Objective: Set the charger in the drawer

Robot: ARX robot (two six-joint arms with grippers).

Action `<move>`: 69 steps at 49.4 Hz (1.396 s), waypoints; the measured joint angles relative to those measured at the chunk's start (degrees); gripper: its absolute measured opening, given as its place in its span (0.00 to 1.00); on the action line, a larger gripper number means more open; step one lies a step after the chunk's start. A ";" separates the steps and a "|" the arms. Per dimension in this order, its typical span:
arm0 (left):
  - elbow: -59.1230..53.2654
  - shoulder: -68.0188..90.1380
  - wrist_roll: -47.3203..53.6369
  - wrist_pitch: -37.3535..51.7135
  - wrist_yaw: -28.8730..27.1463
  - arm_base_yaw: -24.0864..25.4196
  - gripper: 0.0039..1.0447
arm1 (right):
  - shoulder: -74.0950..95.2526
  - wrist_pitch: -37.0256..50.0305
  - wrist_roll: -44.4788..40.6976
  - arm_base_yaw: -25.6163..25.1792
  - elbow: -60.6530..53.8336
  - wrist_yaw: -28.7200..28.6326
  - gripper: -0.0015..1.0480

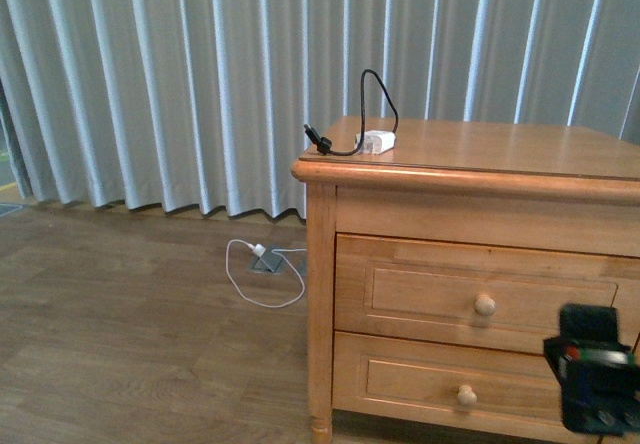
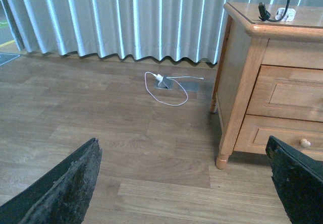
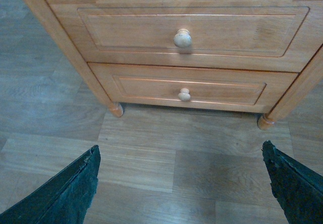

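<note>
At lower-right edge, right gripper (image 1: 597, 382) half-cropped.

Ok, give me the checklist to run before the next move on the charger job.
1. Drawer open: not ok, it is shut.
2. Knob unblocked: ok, nothing is in front of it.
3. Right gripper open and empty: ok.
4. Left gripper open and empty: ok.
5. Charger free to pick: ok, it lies alone on the cabinet top, near its left edge.
6. Plug fully on the top: cannot tell, it sits right at the edge.
</note>
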 joint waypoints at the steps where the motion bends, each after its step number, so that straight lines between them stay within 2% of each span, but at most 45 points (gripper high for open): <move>1: 0.00 0.00 0.00 0.00 0.00 0.00 0.94 | 2.60 0.55 0.85 0.24 1.77 0.83 0.92; 8: 0.00 0.00 0.00 0.00 0.00 0.00 0.94 | 16.83 4.13 2.45 1.36 13.00 5.40 0.92; 19: 0.00 0.00 0.00 0.00 0.00 0.00 0.94 | 29.07 8.57 0.76 1.66 23.69 9.40 0.92; 30: 0.00 0.00 0.00 0.00 0.00 0.00 0.94 | 36.48 11.56 -2.45 1.79 29.18 9.90 0.92; 48: 0.00 0.00 0.00 0.00 0.00 0.00 0.94 | 44.94 11.02 -3.58 1.42 38.34 10.71 0.92; 69: 0.00 0.00 0.00 0.00 0.00 0.00 0.94 | 49.88 10.91 -4.96 -0.68 43.43 10.86 0.92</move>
